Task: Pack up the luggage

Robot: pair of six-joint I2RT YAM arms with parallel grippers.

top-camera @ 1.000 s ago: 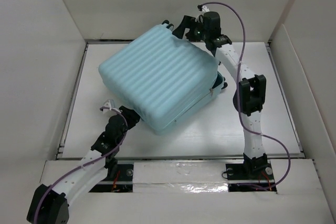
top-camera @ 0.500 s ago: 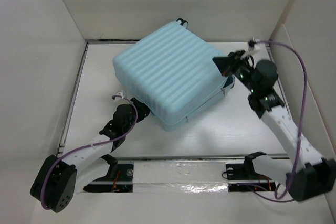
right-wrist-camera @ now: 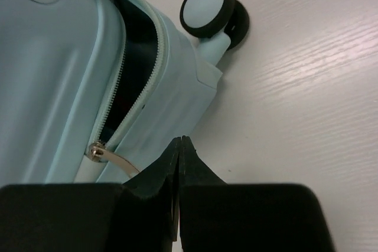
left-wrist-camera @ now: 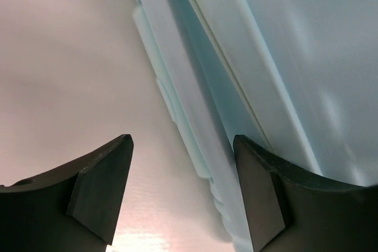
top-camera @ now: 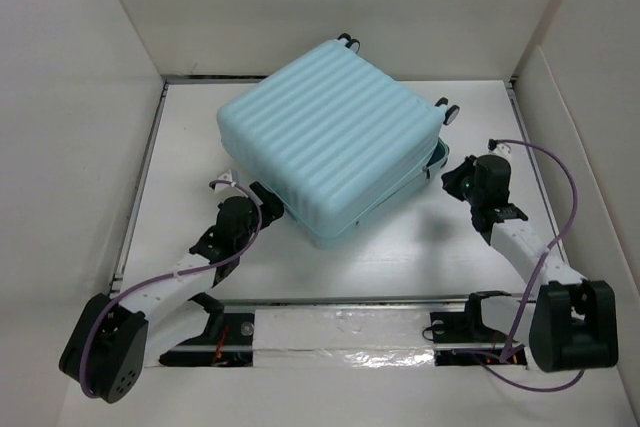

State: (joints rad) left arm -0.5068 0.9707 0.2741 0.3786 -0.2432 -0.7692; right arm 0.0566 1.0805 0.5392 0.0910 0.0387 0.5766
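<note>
The luggage (top-camera: 330, 142) is a pale aqua ribbed suitcase lying flat and skewed on the table, lid down. At its right corner the zip stands partly undone, showing a dark gap (right-wrist-camera: 133, 81). My right gripper (top-camera: 452, 180) is low beside that corner, shut (right-wrist-camera: 181, 141), with nothing seen between the fingers. The silver zip pull (right-wrist-camera: 109, 156) lies just left of them, its end hidden behind the left finger. My left gripper (top-camera: 268, 205) is at the near-left edge, open (left-wrist-camera: 182, 140), with the luggage's lower rim (left-wrist-camera: 195, 146) between its fingers.
Caster wheels stick out at the far corner (top-camera: 347, 40) and the right corner (top-camera: 448, 110), one close in the right wrist view (right-wrist-camera: 207, 10). White walls (top-camera: 70, 97) box in the table on the left, back and right. A taped ledge (top-camera: 340, 332) runs along the near edge.
The right arm swung from the luggage's far side down to its right corner and shut. The luggage slid right and back. The left gripper followed its edge and opened wider.
</note>
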